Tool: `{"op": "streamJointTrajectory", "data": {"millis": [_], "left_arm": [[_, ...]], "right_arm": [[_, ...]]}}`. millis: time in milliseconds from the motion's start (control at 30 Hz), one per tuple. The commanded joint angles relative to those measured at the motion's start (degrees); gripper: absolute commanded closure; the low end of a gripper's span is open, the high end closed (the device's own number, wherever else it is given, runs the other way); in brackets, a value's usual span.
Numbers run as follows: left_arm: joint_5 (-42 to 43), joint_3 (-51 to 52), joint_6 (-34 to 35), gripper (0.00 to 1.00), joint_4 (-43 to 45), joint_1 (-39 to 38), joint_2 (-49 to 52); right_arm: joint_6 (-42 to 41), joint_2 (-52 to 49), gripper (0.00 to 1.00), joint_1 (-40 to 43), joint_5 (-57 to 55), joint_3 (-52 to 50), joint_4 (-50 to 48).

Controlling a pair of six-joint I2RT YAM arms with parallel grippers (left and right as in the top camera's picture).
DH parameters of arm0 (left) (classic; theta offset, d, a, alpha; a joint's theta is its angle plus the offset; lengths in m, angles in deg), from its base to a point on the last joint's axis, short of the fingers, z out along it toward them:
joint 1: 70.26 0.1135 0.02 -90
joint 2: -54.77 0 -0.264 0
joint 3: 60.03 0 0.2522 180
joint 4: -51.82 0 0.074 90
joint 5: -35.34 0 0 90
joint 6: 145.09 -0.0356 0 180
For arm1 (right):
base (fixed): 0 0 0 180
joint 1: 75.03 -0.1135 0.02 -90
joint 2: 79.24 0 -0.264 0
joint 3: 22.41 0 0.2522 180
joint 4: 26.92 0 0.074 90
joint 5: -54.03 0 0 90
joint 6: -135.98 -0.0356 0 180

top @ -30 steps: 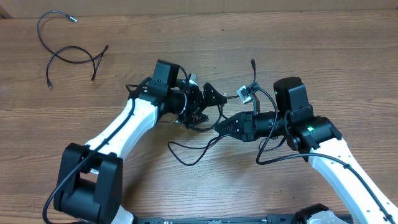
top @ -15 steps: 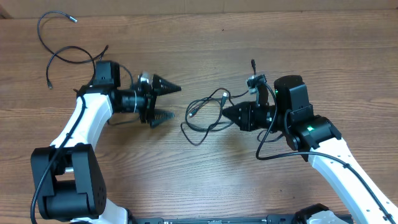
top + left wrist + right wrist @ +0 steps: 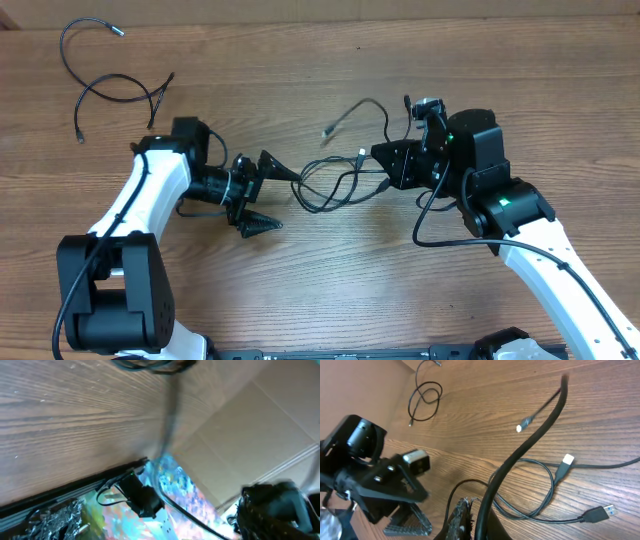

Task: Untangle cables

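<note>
Overhead puts the knot of cables [image 3: 335, 185] on the wooden surface [image 3: 520, 80] between my two arms, with some loose cords [image 3: 112, 88] lying well apart at the far left corner. The right hand [image 3: 383, 168] is pressed together on one strand at the knot's right edge. That strand arcs up and away to a silvery tip [image 3: 327, 131]. The left hand [image 3: 277, 198] is spread wide and holds nothing, just beside the knot's left loops.

These cords look light, limp and thin to me. I expect them to slide across the wood rather than resist, so a tug on one drags the rest. I would take hold close behind a plug (the body gives the fingers something to stop against), not mid-loop.

The right wrist view gives what overhead cannot: flat USB-style plugs [image 3: 566, 462] at the strand ends, and the crossings seen from low and close. The left wrist view is smeared and shows a dark loop [image 3: 150, 364] at its top edge, with a dark finger of its own at the bottom right.
</note>
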Motion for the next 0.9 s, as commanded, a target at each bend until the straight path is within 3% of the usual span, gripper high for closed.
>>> {"op": "streamJointTrajectory", "data": {"millis": [0, 133, 400, 867], "left_arm": [[-5.92, -0.48, 10.8, 0.01, 0.24, -2.32, -0.46], [-8.37, -0.48, 20.94, 0.01, 5.81, -5.49, -0.46], [-8.2, -0.48, 37.11, 0.0, 28.33, -8.41, -0.46], [-8.46, -0.48, 44.87, 0.0, 41.24, -11.28, -0.46]], "right_arm": [[-0.81, -0.04, 0.96, 0.22, 3.65, 1.81, -0.31], [-4.11, -0.04, 0.96, 0.22, 6.88, 1.81, -0.02], [-17.0, -0.04, 0.96, 0.17, 9.75, 1.79, 4.2], [-20.96, -0.04, 0.96, -4.09, 14.99, 1.75, 3.61]]}}
